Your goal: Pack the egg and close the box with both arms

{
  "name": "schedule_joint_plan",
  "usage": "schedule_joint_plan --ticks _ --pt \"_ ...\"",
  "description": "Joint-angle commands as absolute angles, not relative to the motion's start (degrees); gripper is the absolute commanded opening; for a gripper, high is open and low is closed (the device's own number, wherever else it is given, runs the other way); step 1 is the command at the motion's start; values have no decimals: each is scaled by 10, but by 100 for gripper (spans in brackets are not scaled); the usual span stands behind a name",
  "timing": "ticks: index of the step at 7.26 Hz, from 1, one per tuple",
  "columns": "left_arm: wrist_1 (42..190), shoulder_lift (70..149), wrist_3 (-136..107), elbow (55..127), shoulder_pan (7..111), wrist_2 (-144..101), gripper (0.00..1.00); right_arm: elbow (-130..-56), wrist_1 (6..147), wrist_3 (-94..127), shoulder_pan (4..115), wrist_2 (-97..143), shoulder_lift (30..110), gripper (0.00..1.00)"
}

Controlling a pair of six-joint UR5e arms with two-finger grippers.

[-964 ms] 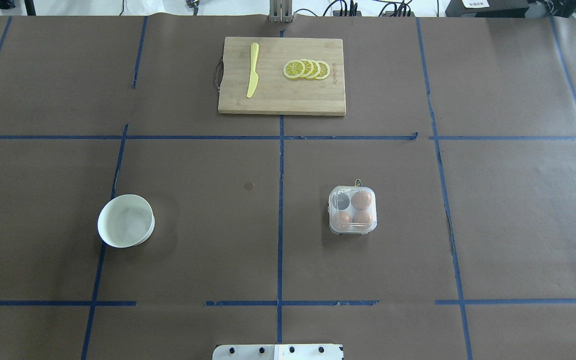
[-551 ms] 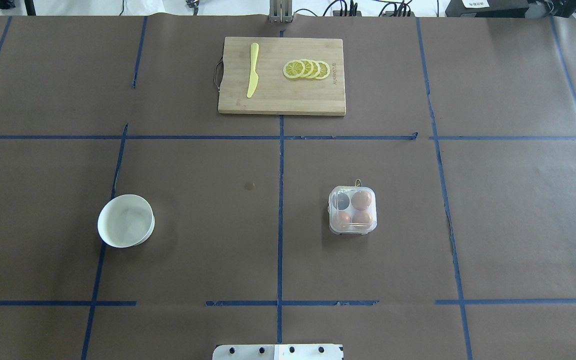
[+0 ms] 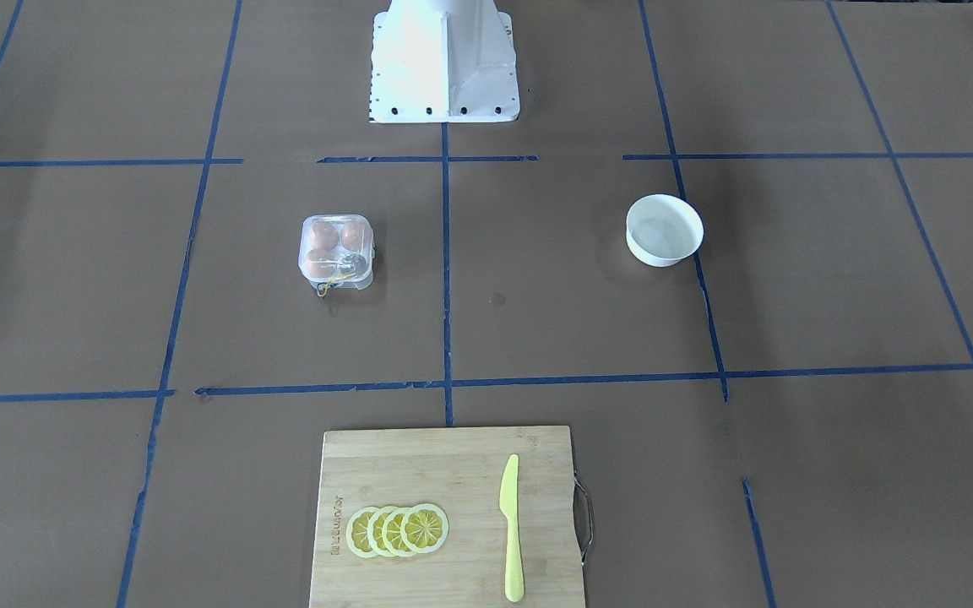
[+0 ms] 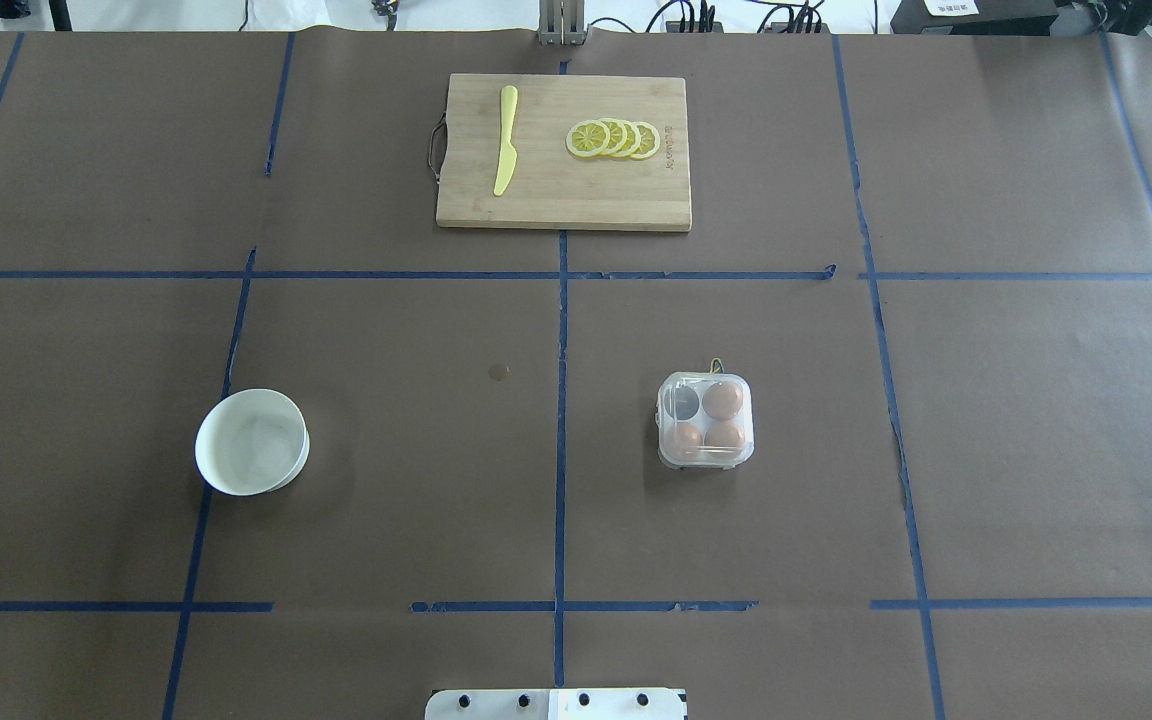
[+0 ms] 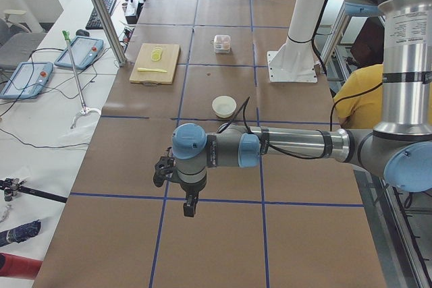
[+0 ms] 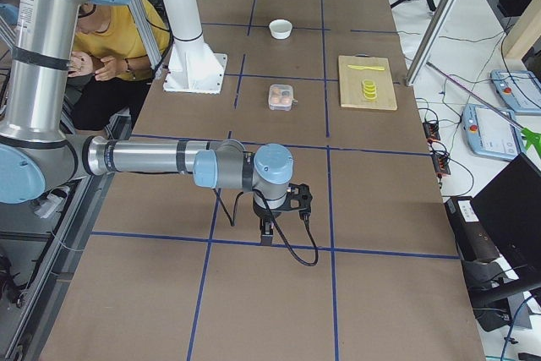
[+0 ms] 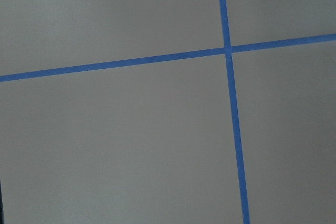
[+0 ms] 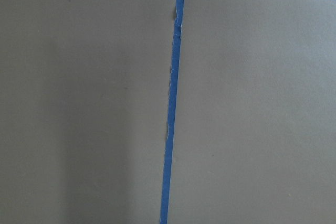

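Left end effector (image 5: 190, 210) and right end effector (image 6: 265, 236) are hanging well apart from the box (image 4: 705, 420); spread or pressed together, I cannot tell.

Under the left gripper (image 5: 190, 208) the counter (image 7: 131, 145) is flat brown paper crossed by blue tape (image 7: 233, 103). Inward from it, well apart, the white bowl (image 5: 224, 106) is the first thing standing up, and the white pedestal (image 5: 291, 65) rises beyond that on the robot's side. The left arm (image 5: 297, 144) stretches level above the counter behind this gripper. Under the right gripper (image 6: 265, 234) lies the same flat paper. Inward from it, well apart, the box (image 6: 281, 96) stands first, and the cutting board (image 4: 556, 205) with the knife (image 4: 505, 140) and lemon slices (image 4: 614, 138) lies beyond it on the operators' side. A wide band of bare paper separates bowl and box.
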State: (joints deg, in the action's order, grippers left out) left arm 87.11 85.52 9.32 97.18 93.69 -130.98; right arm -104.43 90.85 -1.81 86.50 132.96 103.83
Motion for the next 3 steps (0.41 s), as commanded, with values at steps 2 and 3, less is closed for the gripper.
schedule_joint_plan --ticks 2,3 --pt "872 855 93 971 937 -1312 100 -1034 885 -18 864 1332 1041 100" --pt "873 855 93 972 937 -1312 100 -1034 884 -17 864 1332 1042 100"
